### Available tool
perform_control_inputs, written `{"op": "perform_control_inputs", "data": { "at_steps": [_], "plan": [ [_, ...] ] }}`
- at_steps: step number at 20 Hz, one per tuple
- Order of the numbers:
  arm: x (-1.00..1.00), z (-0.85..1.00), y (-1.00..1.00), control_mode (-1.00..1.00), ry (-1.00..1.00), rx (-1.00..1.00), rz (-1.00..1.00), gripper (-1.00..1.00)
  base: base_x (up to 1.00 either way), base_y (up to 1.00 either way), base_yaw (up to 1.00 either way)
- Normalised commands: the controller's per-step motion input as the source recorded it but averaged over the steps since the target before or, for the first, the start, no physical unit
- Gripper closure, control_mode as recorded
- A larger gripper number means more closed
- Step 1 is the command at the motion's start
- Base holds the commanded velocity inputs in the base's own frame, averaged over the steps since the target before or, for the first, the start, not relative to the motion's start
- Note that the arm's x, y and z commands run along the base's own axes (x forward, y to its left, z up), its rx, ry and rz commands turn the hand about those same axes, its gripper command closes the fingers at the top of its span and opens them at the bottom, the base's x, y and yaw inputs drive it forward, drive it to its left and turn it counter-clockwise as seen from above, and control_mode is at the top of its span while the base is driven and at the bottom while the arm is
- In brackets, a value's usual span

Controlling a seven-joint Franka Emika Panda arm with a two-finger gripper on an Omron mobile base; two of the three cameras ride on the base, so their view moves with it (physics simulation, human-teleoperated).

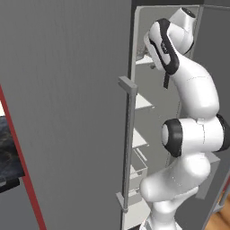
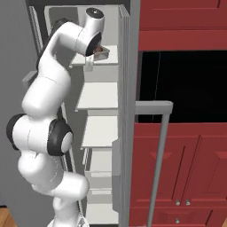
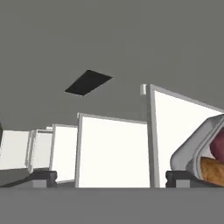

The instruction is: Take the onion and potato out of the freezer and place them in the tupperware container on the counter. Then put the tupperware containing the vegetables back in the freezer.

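The freezer (image 1: 67,112) stands open, with pale white shelves (image 2: 99,95) inside. My arm reaches in to the upper shelf, where the tupperware container (image 2: 103,52) rests. In the hand view the tupperware container (image 3: 192,151) lies at the right, tilted by the view, with the purple-red onion (image 3: 218,146) and the brown potato (image 3: 213,171) inside it. My gripper (image 3: 111,178) is open, nothing between its fingertips (image 3: 41,177), and the right tip is just beside the tub's rim. The black counter (image 1: 9,143) shows at the far left of the left base view.
The freezer door's vertical bar handle (image 1: 129,143) hangs close to my arm on the left. The other door's handle (image 2: 159,155) crosses in front of the dark red cabinets (image 2: 190,164). Lower shelves and drawers (image 2: 99,168) sit below the hand.
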Motion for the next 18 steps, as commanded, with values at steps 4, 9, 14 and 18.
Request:
{"op": "perform_control_inputs", "data": {
  "at_steps": [4, 9, 14, 18],
  "plan": [
    [-1.0, 0.32, 0.0, -1.0, -0.24, -0.1, 0.0, -1.0, 0.0, 0.0, 0.0],
    [-1.0, 0.34, 0.0, -1.0, -0.14, -0.09, 0.0, -1.0, 0.0, 0.0, 0.0],
    [-1.0, 0.23, 0.0, -1.0, -0.07, -0.07, 0.0, -1.0, 0.0, 0.0, 0.0],
    [-1.0, 0.17, 0.07, -1.0, -0.01, -0.08, 0.0, -1.0, 0.0, 0.0, 0.0]
  ]
}}
